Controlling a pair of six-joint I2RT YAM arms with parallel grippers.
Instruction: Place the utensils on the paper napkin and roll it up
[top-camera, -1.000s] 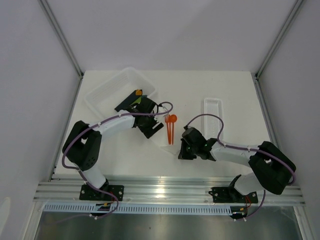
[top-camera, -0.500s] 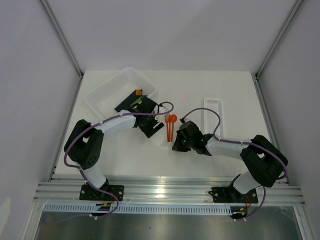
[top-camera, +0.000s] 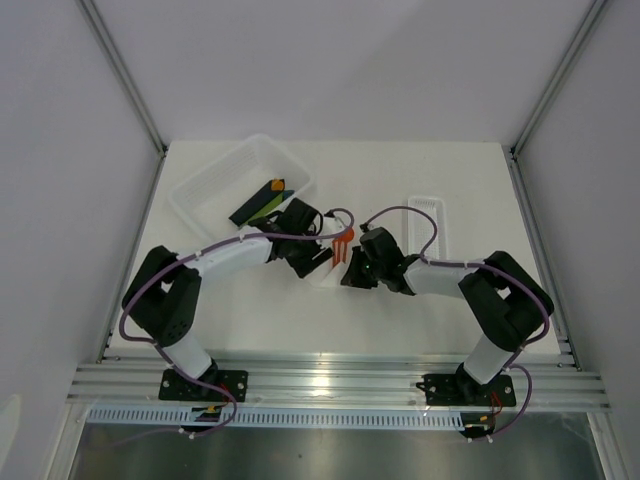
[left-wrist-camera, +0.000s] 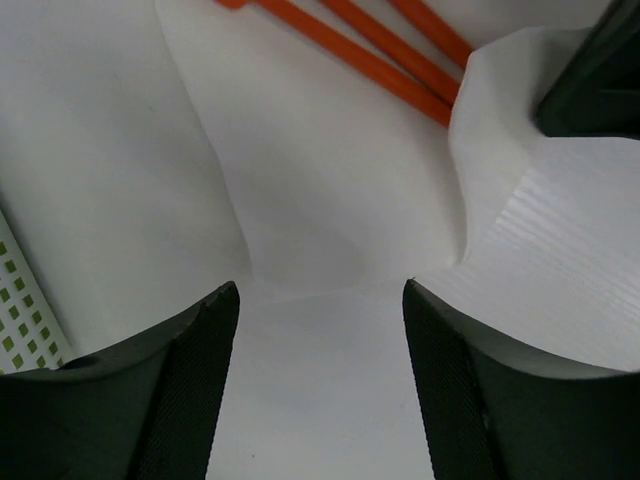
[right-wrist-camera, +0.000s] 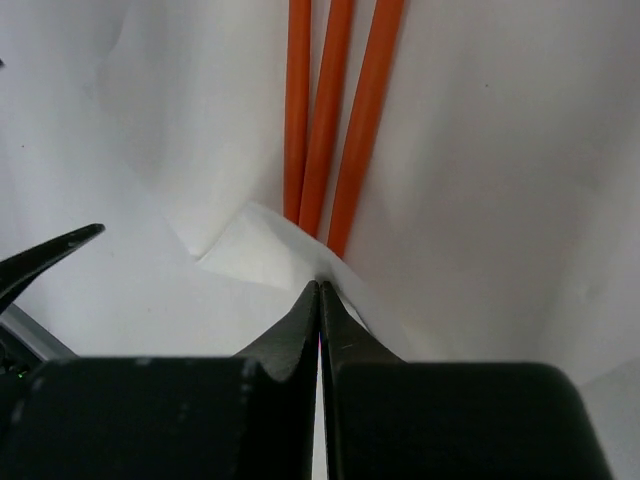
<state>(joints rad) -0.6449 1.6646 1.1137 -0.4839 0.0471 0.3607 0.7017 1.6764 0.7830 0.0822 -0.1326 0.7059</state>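
**Orange handles under a lifted white fold**

White tabletop (top-camera: 270, 310) carries both arms, which meet mid-frame in the top view. The right end effector (right-wrist-camera: 320, 288) has its fingers pressed together and pinches a raised fold of the paper napkin (right-wrist-camera: 250, 250), which covers the near ends of the utensils (right-wrist-camera: 330, 110). The left end effector (left-wrist-camera: 320, 290) hangs just beside it, fingers spread above flat napkin and gripping nothing. Farther back sit a ribbed tray (top-camera: 440, 210) to the upper right and a translucent bin (top-camera: 200, 190) to the upper left, with dark bars (top-camera: 262, 200) inside it.
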